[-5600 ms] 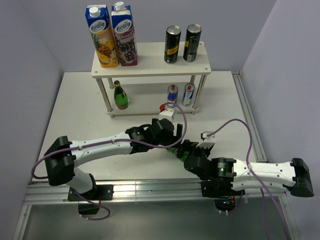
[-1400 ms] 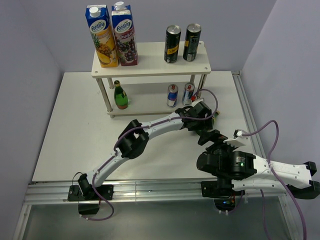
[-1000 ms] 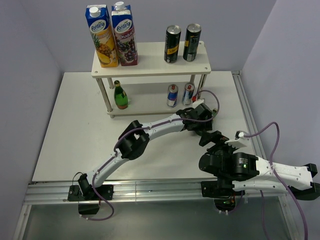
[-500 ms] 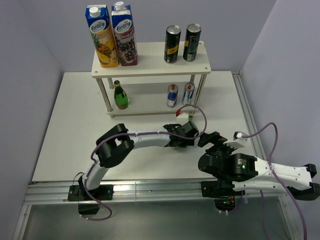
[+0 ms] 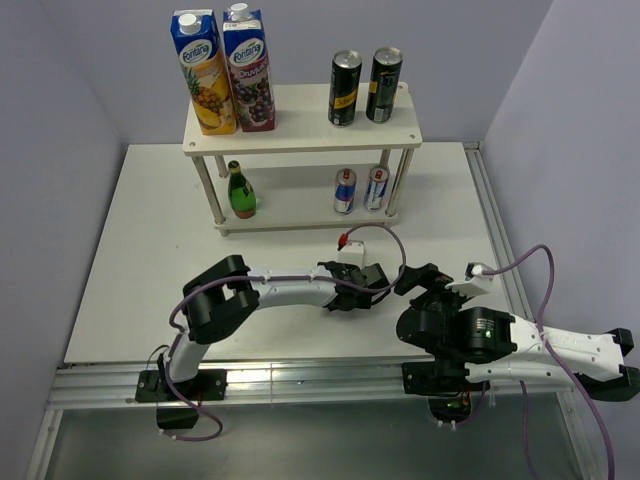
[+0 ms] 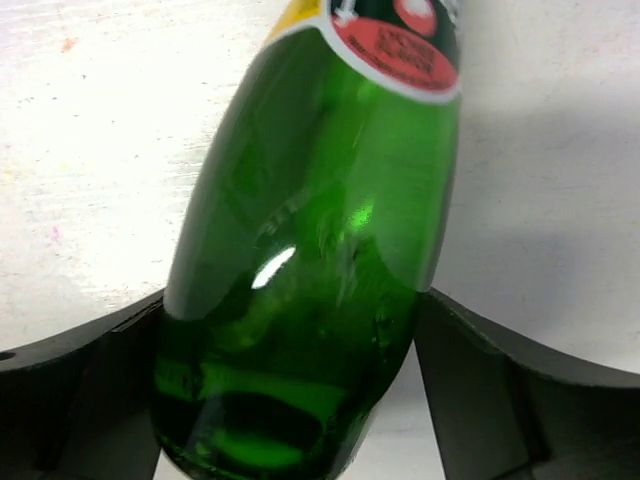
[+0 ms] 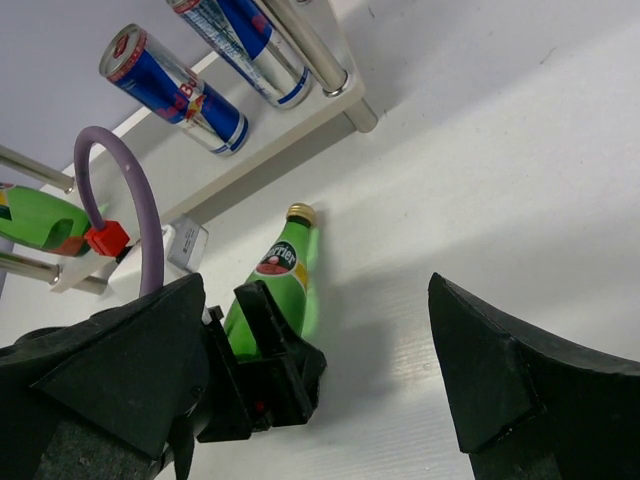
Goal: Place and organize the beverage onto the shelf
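The white table (image 5: 150,260) carries the shelf (image 5: 300,125) at its far side, and seven of the eight drinks are already on it. On the upper board the two juice cartons (image 5: 200,75) take the left end and the two dark cans (image 5: 345,90) the right. On the lower board the two silver-blue cans (image 5: 345,190) stand at the right and one green bottle (image 5: 240,192) stands upright at the left. The step in hand looks like the pickup of the last drink. The second green bottle (image 6: 310,230) lies on its side on the open table in front of the shelf, gold cap pointing toward the rack. The left gripper (image 6: 290,330) is open around its lower body, with a finger beside each flank. Whether the glass has left the table surface cannot be told. The right gripper (image 5: 418,277) sits just beside it with its jaws spread wide, holding nothing. The next move probably calls for gripping and lifting the bottle, turning it upright and carrying it in under the upper board, between the legs, to stand next to its twin. Smooth, round glass held near the base may swing or slip as the wrist rotates, so a firm hold and a slow turn seem wise.
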`<state>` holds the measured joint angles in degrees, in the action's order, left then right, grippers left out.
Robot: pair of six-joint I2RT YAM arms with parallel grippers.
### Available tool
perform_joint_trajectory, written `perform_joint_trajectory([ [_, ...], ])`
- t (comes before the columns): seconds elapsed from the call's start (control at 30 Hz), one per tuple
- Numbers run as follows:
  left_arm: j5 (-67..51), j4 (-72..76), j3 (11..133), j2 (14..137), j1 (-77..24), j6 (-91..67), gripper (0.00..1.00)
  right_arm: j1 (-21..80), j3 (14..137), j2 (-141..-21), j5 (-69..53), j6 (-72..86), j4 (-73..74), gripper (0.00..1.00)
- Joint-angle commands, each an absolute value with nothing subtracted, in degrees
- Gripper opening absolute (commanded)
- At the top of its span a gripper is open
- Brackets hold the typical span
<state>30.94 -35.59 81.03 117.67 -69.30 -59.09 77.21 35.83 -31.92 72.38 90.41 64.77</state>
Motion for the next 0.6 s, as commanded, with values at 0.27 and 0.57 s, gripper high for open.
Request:
perform_joint_trajectory([
  [0.27, 30.85, -58.97, 85.86, 126.12, -68.12, -53.8, 0.97, 76.99, 34.36, -28.39, 74.09, 87.8, 61.35, 1.0],
  [0.57, 31.82, -59.76, 94.38, 128.58, -64.95, -47.38, 0.95, 77.08, 34.54, -28.83, 74.44, 87.89, 61.7, 1.0],
])
